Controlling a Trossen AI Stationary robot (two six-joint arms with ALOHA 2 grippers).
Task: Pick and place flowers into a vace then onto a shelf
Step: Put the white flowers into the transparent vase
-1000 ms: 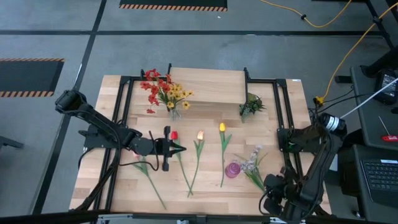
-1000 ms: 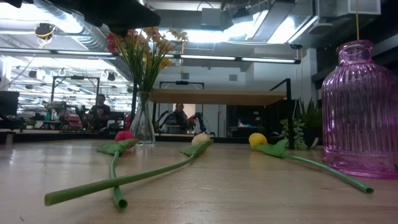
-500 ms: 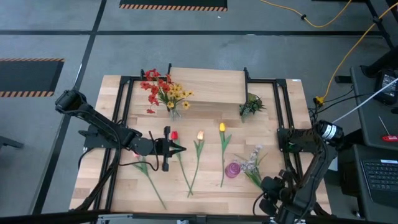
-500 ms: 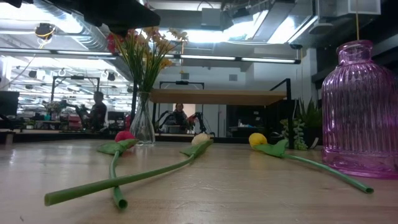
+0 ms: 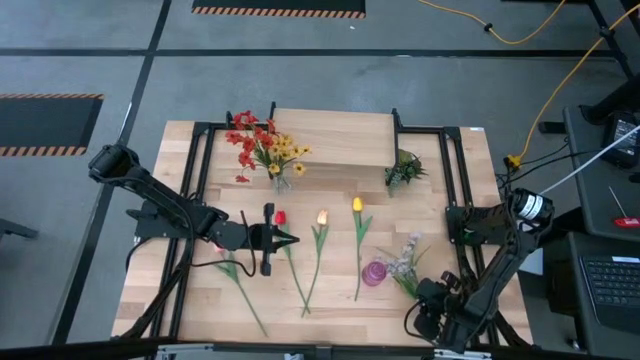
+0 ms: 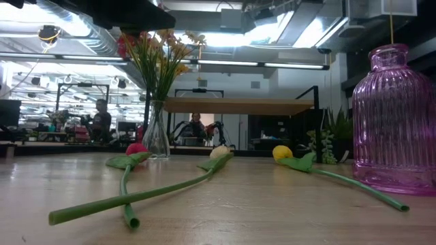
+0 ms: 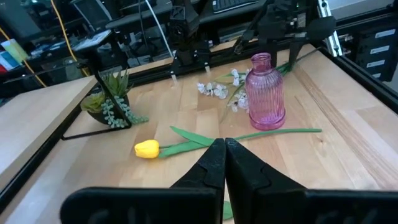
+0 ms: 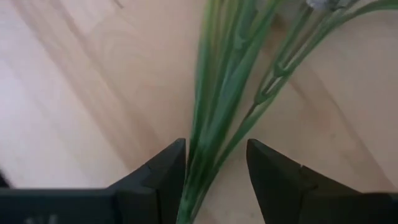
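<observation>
Across the tabletop (image 5: 190, 300), the shelf (image 5: 335, 138) stands at the far edge, with a clear vase (image 5: 281, 180) of red and yellow sprays (image 5: 258, 145) just beside its left end and a green sprig (image 5: 403, 170) by its right. Mid-table lie the loose tulips: pink (image 5: 238, 272) under my left arm, then red (image 5: 280, 217), orange (image 5: 322, 217) and yellow (image 5: 357, 205), stems pointing to the near edge. The purple vase (image 5: 373, 273) sits right of them, the white spray (image 5: 407, 262) just beside it.

My right gripper (image 8: 214, 180) is low near the near right corner, jaws apart with the white spray's stems (image 8: 217, 106) between them, not yet clamped. My left gripper (image 7: 224, 163) hangs over the middle left, jaws together on nothing.

I judge the spray light and springy, its thin plastic stems slippery and apt to splay. I would close low on the bundled stems, where they run together, and keep off the blossoms.
</observation>
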